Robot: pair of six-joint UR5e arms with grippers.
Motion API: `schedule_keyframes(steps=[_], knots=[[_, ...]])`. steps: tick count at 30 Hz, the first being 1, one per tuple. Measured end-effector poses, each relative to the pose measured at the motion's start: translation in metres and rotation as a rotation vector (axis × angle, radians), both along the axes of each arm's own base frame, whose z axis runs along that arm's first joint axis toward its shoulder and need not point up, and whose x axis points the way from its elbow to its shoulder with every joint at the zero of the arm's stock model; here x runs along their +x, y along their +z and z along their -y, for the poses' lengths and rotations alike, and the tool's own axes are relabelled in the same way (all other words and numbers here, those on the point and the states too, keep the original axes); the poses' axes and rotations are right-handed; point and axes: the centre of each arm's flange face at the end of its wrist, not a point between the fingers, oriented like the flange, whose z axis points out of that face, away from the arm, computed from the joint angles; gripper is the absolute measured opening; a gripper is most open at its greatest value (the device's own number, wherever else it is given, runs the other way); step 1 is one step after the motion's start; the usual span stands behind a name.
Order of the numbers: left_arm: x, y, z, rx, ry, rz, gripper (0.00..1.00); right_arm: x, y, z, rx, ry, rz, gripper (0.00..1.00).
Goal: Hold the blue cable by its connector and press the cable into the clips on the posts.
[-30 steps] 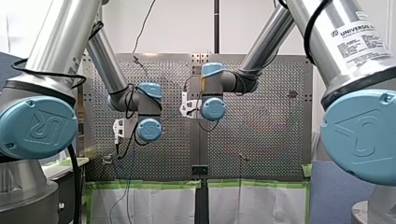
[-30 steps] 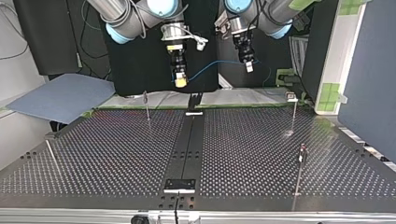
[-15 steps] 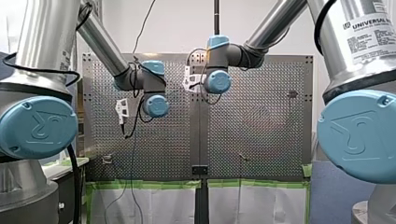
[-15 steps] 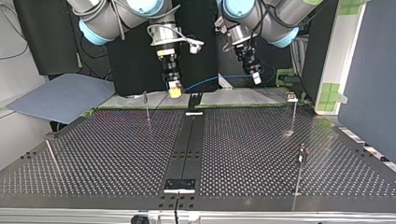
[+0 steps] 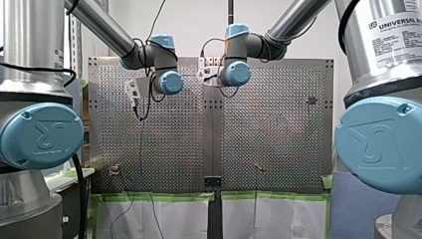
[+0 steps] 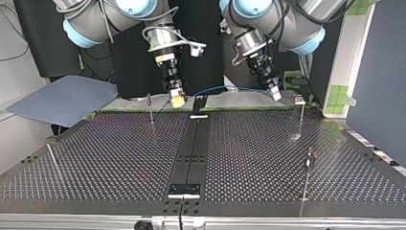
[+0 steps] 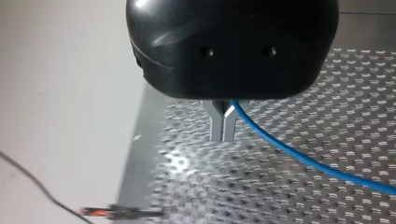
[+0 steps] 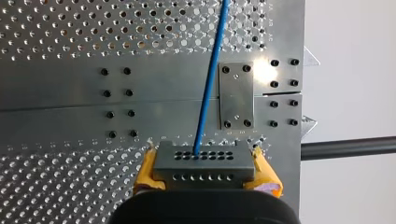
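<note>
Cable held between both grippers, not yet in any clip.
Blue cable [image 6: 215,88] hangs in a shallow arc over the table [image 6: 119,158], at its far edge in the top view. My right gripper [image 6: 177,98] has its yellow pads closed on the connector [image 8: 204,161], and the metal fingers of my left gripper [image 7: 223,127] pinch the cable. I judge this is the carrying step. The next move is lifting the cable higher and carrying it sideways, and the posts stand well apart, so there is room.
</note>
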Motion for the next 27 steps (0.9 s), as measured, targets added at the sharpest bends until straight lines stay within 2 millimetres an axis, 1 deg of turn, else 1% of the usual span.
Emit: schedule_keyframes(steps=[5,11,23,25,27], knots=[[-0.002,0.033,-0.007,-0.012,0.015,0.026,0.0,0.009,0.001,0.006,0.002,0.024,-0.007,0.0],[-0.006,0.061,-0.021,-0.02,0.038,0.045,0.0,0.02,0.003,0.014,0.0,0.046,-0.008,0.0],[-0.011,0.102,-0.066,0.009,0.052,0.061,0.0,0.038,0.03,0.014,-0.042,0.101,0.025,0.0],[-0.009,0.105,-0.071,0.018,0.053,0.056,0.0,0.04,0.033,0.013,-0.048,0.111,0.029,0.0],[-0.004,0.103,-0.077,0.032,0.053,0.036,0.0,0.042,0.035,0.013,-0.052,0.115,0.033,0.0]])
